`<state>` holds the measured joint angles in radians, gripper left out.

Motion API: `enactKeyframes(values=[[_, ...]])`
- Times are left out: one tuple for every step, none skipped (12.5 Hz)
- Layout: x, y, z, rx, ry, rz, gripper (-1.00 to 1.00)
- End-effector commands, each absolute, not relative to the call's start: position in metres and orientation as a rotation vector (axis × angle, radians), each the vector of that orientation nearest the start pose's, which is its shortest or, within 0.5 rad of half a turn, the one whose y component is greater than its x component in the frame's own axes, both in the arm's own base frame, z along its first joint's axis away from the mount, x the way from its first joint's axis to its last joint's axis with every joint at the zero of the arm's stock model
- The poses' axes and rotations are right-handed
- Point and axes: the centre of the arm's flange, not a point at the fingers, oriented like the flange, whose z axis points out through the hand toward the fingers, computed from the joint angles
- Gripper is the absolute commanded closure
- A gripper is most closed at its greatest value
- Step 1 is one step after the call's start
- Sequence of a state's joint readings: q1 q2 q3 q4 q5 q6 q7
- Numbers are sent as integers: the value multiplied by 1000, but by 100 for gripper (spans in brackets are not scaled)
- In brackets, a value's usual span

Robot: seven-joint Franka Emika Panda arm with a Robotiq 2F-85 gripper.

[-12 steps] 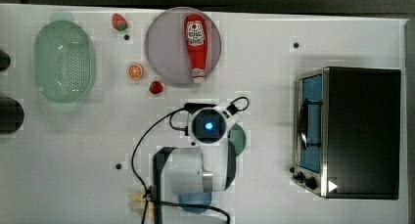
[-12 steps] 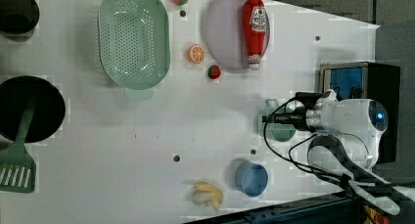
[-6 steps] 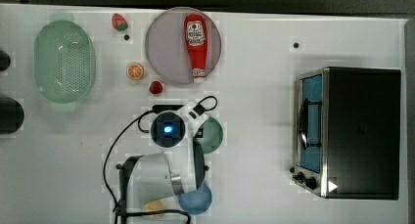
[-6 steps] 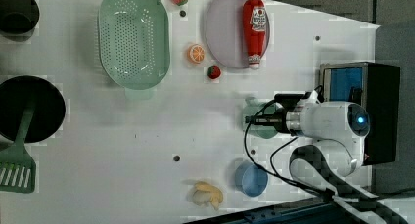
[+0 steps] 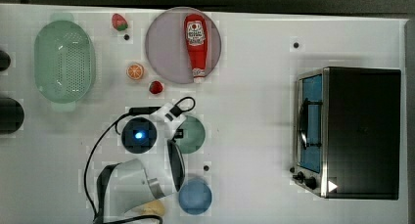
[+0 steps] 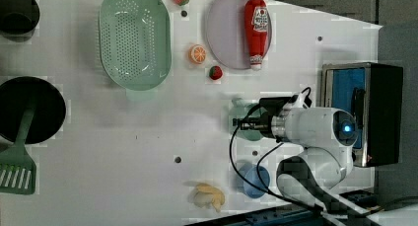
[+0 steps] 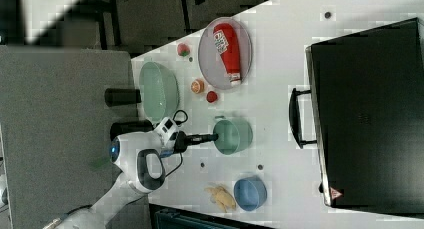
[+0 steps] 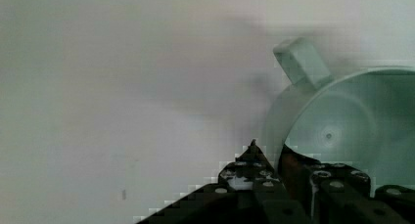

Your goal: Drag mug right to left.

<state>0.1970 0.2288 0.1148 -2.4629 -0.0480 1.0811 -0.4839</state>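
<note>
At table (image 5: pixel 254 116) centre: gripper (image 7: pixel 216 137) clamps rim of teal mug (image 7: pixel 234 135), one finger (image 8: pixel 298 168) inside; blue cup (image 5: pixel 195 196) nearby.

free: bare table (image 5: pixel 254 111) on the top view's left of the mug (image 5: pixel 192 134) | obstacles: strawberry (image 5: pixel 156 87) and lilac plate (image 5: pixel 166 48) above, blue cup (image 5: pixel 195 196) below | far left: colander (image 5: pixel 63 62) | right: toaster oven (image 5: pixel 352 131)

**Smooth plastics on a matt tabletop**

The mug (image 8: pixel 342 131) looks like smooth, matt plastic. The colander (image 5: pixel 64 61) is perforated, slightly glossy plastic. The tabletop (image 5: pixel 254 116) is plain matt white. The oven (image 5: pixel 359 131) shows brushed metal trim and dark casing.
</note>
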Motion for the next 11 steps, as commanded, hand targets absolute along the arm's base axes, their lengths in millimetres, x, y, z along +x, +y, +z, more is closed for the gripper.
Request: enactKeyframes(values=[[456, 184, 206, -3138, -50, 14, 65], [454, 195, 204, -3136, -26, 11, 65], [454, 207, 204, -3132, 21, 2, 65], [453, 219, 204, -3129, 73, -2, 65], [452, 231, 204, -3126, 105, -4, 65], [450, 242, 202, -3124, 103, -4, 65], [450, 252, 201, -3121, 89, -7, 65], [452, 263, 202, -3116, 65, -17, 65], [454, 273, 203, -3112, 44, -25, 65], [455, 282, 203, -3110, 32, -26, 65], [456, 291, 202, -3111, 46, -19, 65]])
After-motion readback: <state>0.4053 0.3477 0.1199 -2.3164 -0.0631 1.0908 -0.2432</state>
